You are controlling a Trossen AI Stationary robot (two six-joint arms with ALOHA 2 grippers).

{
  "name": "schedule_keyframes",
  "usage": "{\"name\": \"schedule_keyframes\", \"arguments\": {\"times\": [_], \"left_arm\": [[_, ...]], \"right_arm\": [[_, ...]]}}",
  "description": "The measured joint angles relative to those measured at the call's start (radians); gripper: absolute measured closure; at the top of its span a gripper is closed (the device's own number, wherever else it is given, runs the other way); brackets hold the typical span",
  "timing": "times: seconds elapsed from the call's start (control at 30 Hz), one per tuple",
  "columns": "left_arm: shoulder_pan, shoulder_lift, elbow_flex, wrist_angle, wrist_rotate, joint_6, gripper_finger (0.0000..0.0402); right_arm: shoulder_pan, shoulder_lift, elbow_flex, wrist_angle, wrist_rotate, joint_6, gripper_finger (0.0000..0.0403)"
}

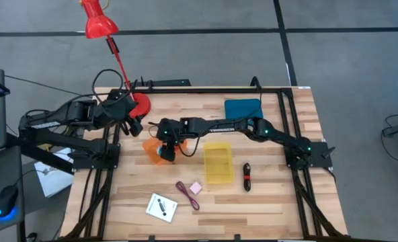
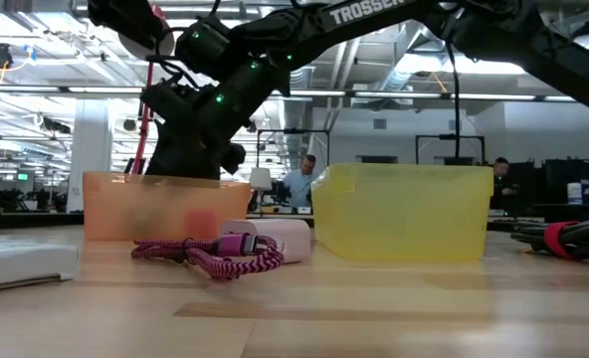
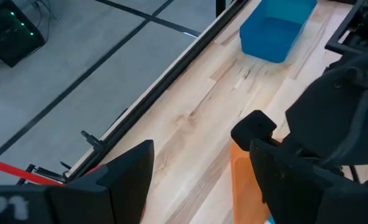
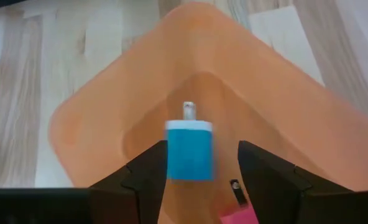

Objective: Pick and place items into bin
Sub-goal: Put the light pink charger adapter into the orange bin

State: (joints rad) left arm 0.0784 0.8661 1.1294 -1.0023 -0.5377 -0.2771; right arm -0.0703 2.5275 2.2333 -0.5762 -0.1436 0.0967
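My right gripper [image 4: 201, 152] reaches across the table and stands open over the orange bin [image 1: 150, 149], pointing down into it. A blue-and-white cube [image 4: 189, 149] shows blurred between its fingers, above the bin's floor, with a gap to one finger. A pink cube [image 4: 240, 216] lies on the bin's floor. My left gripper [image 3: 202, 180] waits open near the table's far left corner, holding nothing. On the wood lie a maroon cord [image 1: 187, 195], a pale pink block [image 1: 195, 187], a white card [image 1: 162, 207] and a bundled black cable with a red tie. My right gripper comes at the blue-and-white cube from above, slanting down, one finger on either side of it. A gap shows beside one finger [image 4: 258, 174]. The cube's other side [image 4: 169, 152] runs along the other finger; whether they touch, I cannot tell.
A yellow bin [image 1: 218, 161] stands just right of the orange one, and a blue bin [image 1: 243, 109] sits near the far edge. A red lamp [image 1: 99, 23] rises from its base [image 1: 140, 104] at the far left. A black frame [image 1: 290, 107] borders the table.
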Motion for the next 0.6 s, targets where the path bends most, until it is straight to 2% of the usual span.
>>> {"name": "schedule_keyframes", "arguments": {"times": [0.3,0.43,0.6], "left_arm": [[0.0,-0.002,0.0,-0.001,0.0,0.0,0.0145],[0.0,-0.002,0.0,-0.001,0.007,-0.013,0.0145],[0.0,-0.003,0.0,-0.001,0.094,-0.019,0.0145]], "right_arm": [[-0.028,-0.023,0.017,-0.027,-0.011,0.034,0.0226],[-0.027,-0.112,0.032,-0.092,-0.012,0.028,0.0235],[-0.003,-0.235,0.032,-0.217,-0.01,0.026,0.0242]]}}
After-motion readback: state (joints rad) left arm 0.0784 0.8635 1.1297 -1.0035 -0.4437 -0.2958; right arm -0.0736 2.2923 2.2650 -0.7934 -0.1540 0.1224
